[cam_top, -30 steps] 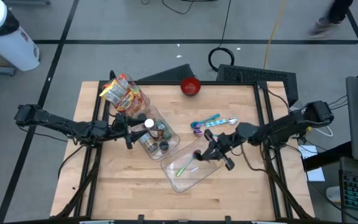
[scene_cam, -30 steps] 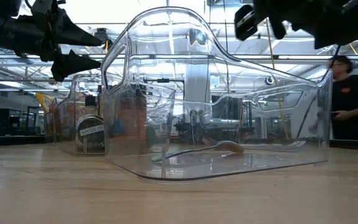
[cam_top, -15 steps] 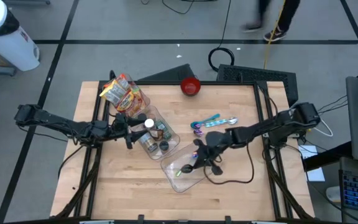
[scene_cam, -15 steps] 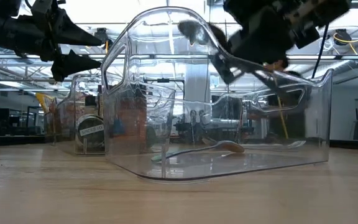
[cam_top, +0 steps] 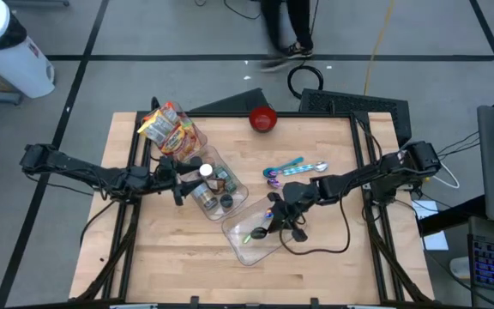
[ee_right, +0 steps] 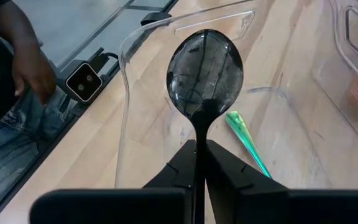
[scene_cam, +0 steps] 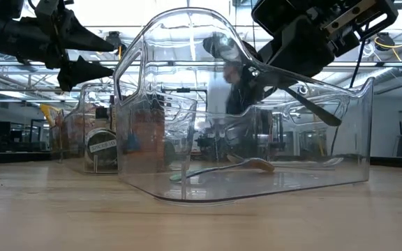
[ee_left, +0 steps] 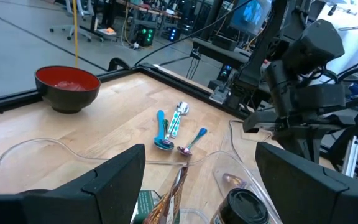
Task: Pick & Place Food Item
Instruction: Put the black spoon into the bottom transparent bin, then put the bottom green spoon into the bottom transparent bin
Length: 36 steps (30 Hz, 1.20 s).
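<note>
My right gripper (ee_right: 201, 148) is shut on a black spoon (ee_right: 205, 65) over a clear plastic bin (cam_top: 256, 233) at the table's middle front. It also shows in the high view (cam_top: 276, 215). A green spoon (ee_right: 244, 140) lies on the bin's floor. My left gripper (cam_top: 178, 180) is open and empty, hovering by the left side of a second clear bin (cam_top: 214, 190) that holds jars. In the left wrist view its fingers (ee_left: 120, 180) stand wide apart. My right gripper pinches the black spoon's handle (ee_right: 200, 132) between its two fingers, a little behind the bowl. The handle lies along the fingers and the bowl (ee_right: 205, 62) sticks out ahead of them. The fingers slant down from the table's right. The spoon is lifted clear, its bowl over the bin.
Several coloured spoons (cam_top: 295, 168) lie on the table right of centre. A red bowl (cam_top: 263, 118) stands at the far edge. A clear bin with snack bags (cam_top: 170, 129) is at the far left. A person (ee_right: 23, 68) stands beyond the table.
My right gripper has gone down and toward the table's left with the black spoon, tipping its fingers downward over the clear bin. It has kept nearly still for the last half second. A person has walked past behind the table.
</note>
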{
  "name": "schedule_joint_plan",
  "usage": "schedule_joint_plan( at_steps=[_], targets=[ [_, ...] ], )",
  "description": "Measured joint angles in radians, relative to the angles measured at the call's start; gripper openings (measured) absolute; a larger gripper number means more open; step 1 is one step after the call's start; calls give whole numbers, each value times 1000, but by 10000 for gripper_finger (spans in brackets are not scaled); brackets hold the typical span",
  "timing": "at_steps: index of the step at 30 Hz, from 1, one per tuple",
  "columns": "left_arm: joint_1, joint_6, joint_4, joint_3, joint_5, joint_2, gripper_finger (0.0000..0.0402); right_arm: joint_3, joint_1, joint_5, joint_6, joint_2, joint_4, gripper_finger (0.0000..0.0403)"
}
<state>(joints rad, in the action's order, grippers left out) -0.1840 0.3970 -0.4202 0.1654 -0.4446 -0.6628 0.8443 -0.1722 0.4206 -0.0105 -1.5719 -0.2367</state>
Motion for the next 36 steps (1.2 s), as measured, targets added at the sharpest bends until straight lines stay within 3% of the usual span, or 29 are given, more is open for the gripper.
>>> schedule_joint_plan(
  at_steps=[15, 21, 29, 32, 36],
  targets=[
    [0, 0, 0, 0, 0, 0, 312, 0, 0, 0, -8, 14, -7, 138],
    [0, 0, 0, 0, 0, 0, 312, 0, 19, 0, -1, 149, 24, 157],
    [0, 0, 0, 0, 0, 0, 312, 0, 101, -6, 59, 388, 223, 157],
    [0, 0, 0, 0, 0, 0, 312, 0, 134, -90, 68, 454, 317, 153],
    [0, 0, 0, 0, 0, 0, 312, -53, 162, -309, 79, 510, 361, 149]
  ],
)
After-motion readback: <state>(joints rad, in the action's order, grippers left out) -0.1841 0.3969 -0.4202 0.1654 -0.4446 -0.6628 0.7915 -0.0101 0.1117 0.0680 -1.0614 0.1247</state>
